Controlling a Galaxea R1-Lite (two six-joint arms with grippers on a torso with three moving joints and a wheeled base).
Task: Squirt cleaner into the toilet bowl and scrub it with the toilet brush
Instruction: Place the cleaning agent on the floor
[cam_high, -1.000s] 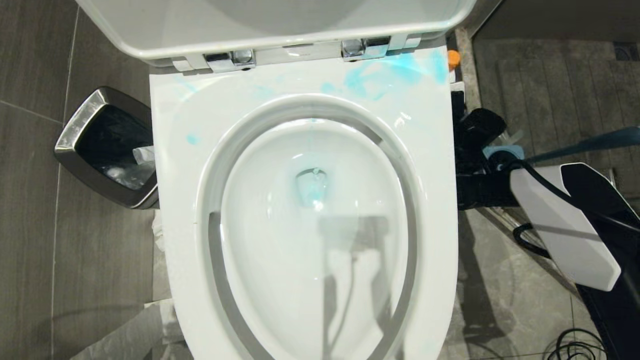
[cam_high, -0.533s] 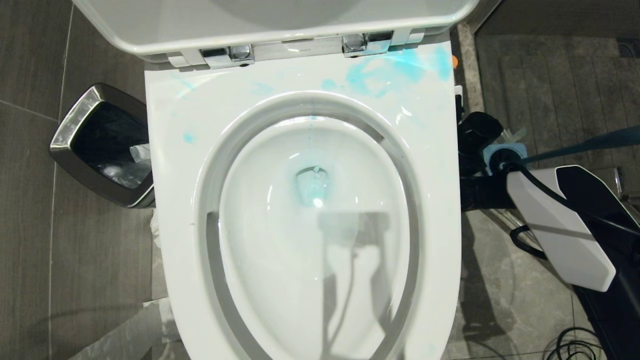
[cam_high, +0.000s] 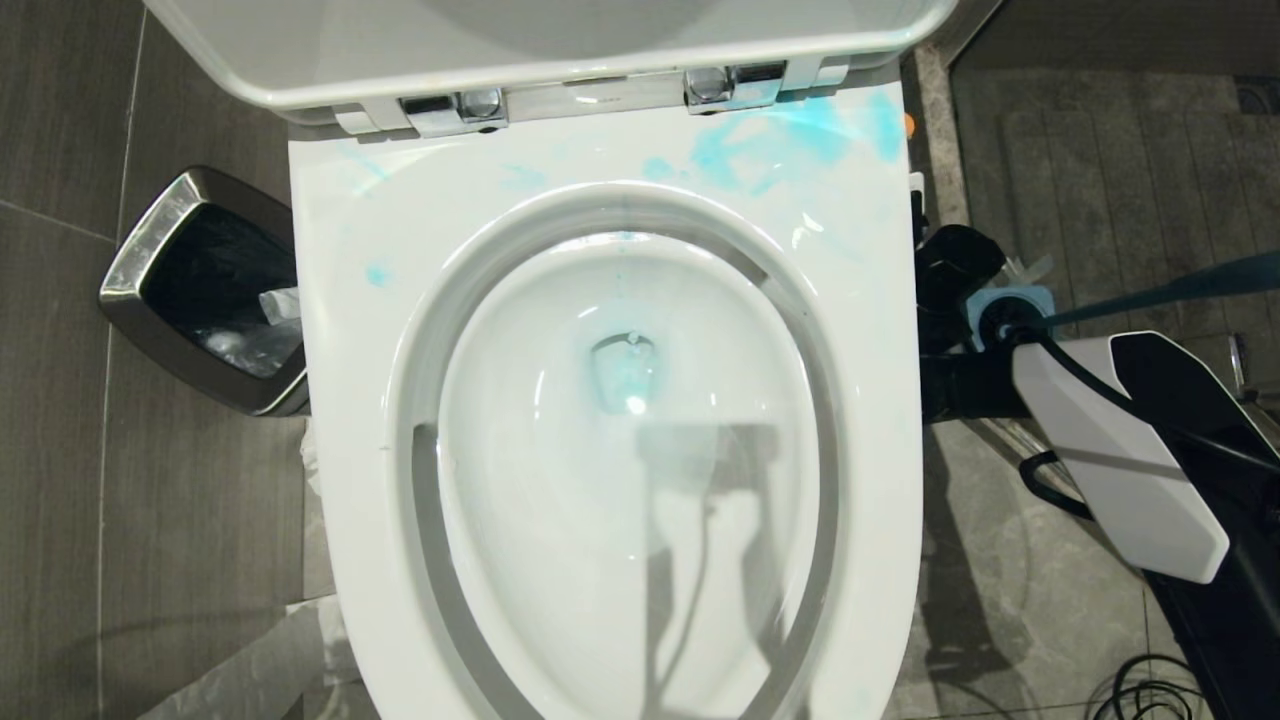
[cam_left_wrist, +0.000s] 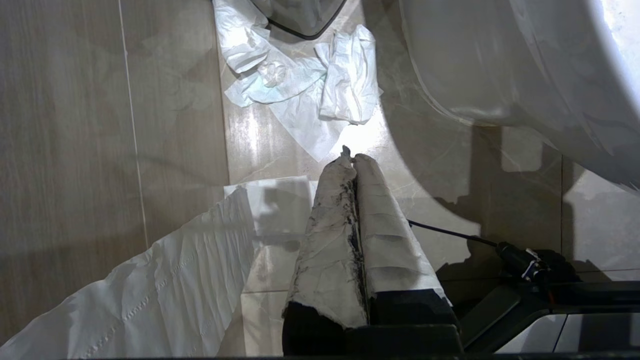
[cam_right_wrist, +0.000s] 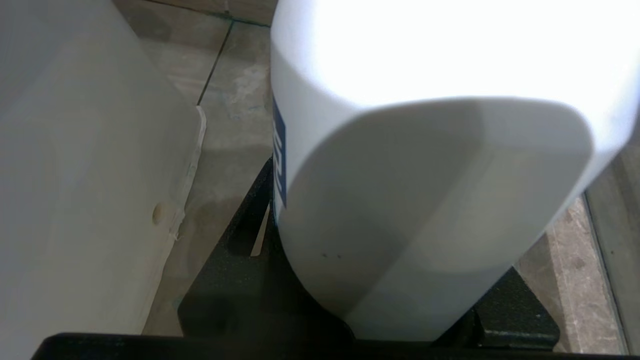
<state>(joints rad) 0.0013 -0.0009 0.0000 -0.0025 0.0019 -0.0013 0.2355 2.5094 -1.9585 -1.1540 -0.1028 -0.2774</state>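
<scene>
Right gripper (cam_right_wrist: 395, 320) half-spread, fingers clamped on either side of white cleaner bottle (cam_right_wrist: 430, 165), held low beside toilet (cam_high: 600, 400), off its right flank above floor tiles (cam_right_wrist: 235, 115). Blue cleaner smears (cam_high: 780, 145) across toilet's rear deck; blue tint at bowl drain (cam_high: 625, 375). Left gripper (cam_left_wrist: 352, 160) pressed shut, empty, over crumpled tissue (cam_left_wrist: 310, 85) on floor near toilet's base. Steel bin (cam_high: 200, 290) left of toilet.
</scene>
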